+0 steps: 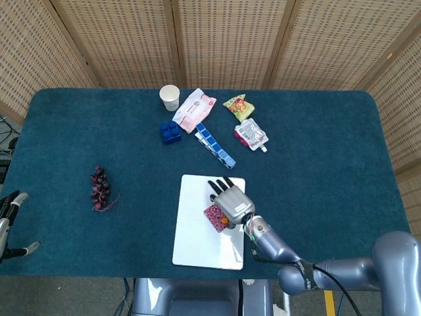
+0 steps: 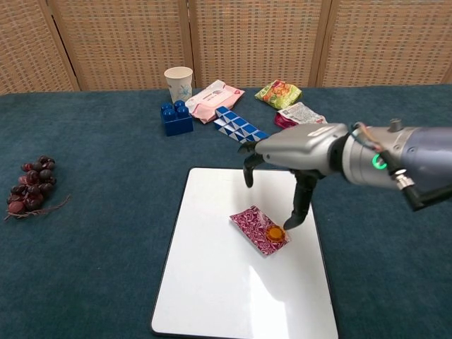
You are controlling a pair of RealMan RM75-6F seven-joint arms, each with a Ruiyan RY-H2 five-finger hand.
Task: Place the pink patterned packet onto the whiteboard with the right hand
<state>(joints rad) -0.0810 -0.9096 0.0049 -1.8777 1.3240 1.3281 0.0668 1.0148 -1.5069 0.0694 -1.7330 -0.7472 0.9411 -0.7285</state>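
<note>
The pink patterned packet [image 1: 213, 216] [image 2: 258, 230] lies flat on the whiteboard [image 1: 196, 245] [image 2: 212, 282], slightly right of the board's middle, with an orange disc at its right corner. My right hand [image 1: 231, 201] [image 2: 295, 151] hovers over it with fingers spread and pointing down, holding nothing. The thumb tip hangs close by the packet's right corner. At the left edge of the head view my left hand [image 1: 9, 225] hovers beside the table, fingers apart and empty.
At the back of the table stand a paper cup [image 1: 170, 97] [image 2: 179, 83], a blue block [image 1: 171, 131] [image 2: 176, 118], a pink-white pouch [image 1: 195, 109], a blue-white folding strip [image 1: 215, 145] [image 2: 244, 131] and two snack bags [image 1: 239, 106]. Dark grapes [image 1: 100, 187] [image 2: 30, 189] lie at the left.
</note>
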